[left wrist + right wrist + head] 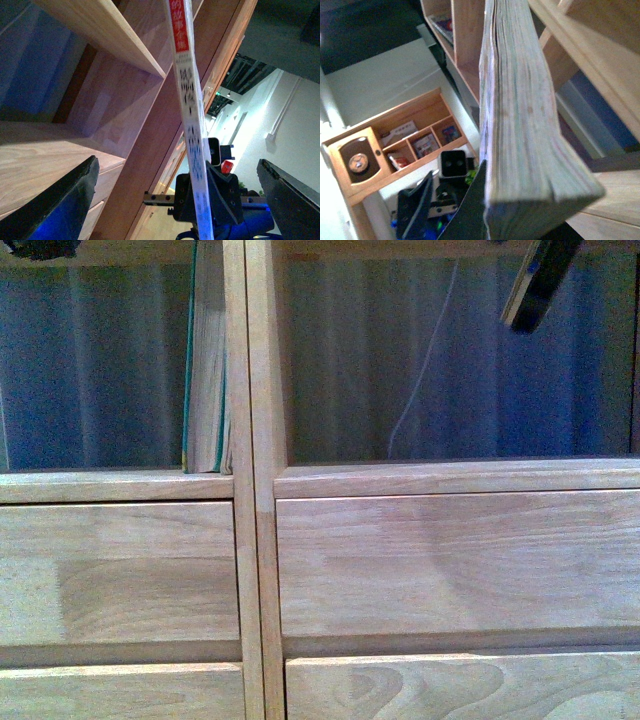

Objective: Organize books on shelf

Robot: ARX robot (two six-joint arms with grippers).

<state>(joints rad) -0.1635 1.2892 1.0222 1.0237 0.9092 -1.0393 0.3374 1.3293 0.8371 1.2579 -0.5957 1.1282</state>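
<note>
Against the double central upright (255, 390) of the light natural-wood shelving unit with plain drawer fronts (450, 560), a thick teal-covered book with cream pages (205, 360) stands upright at the inner end of the upper left compartment, its page edge facing outward. Behind the backless compartments hangs a pleated blue backdrop (90, 360), and a thin white cable (420, 370) dangles behind the right one.

From the left wrist, a thin pale paperback with a red-and-white spine (192, 115) rises between the dark left fingers (65, 200). These are spread wide with clear gaps on both sides, gripping nothing. A shelf board (100, 30) and side panel lie just beyond the paperback, and a black-and-blue machine part (220, 200) sits behind the spine.

The right wrist view is crowded by a thick cream page block (520, 125). The dark right fingers (415, 210) show on both sides of it, close against it, gripping it. Beyond sits an orange-brown cabinet with small cubbies (380, 150).
</note>
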